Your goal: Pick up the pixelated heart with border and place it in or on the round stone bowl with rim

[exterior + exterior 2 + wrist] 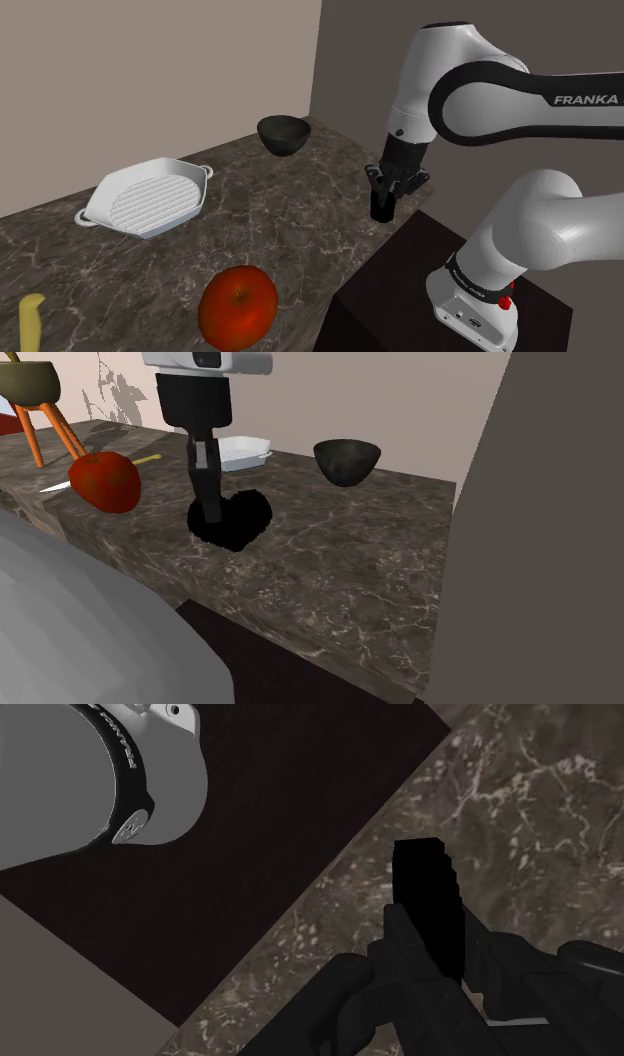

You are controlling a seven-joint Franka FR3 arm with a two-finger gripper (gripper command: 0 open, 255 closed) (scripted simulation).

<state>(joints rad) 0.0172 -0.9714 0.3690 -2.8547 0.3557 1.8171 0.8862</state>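
The pixelated heart [240, 519] is drawn plain black and sits low over the dark marble counter [340, 562], near the edge by the stand. My gripper [211, 510] comes down from above and is shut on one side of it. In the shoulder view the heart [383, 210] appears edge-on as a small black block under the gripper [385, 198]. The wrist view has the heart [428, 894] as a stepped black slab clasped between the fingers [400, 954]. I cannot tell whether it touches the counter. The round dark bowl [283, 134] [347, 460] stands farther back, near the wall.
A white ridged baking dish [150, 197] [242, 449] lies mid-counter. A big red fruit [238, 307] [104, 481] and a yellow-handled knife [31, 322] lie at the far end. The dark stand [400, 290] adjoins the counter. An orange-legged object [35, 412] rises behind the fruit.
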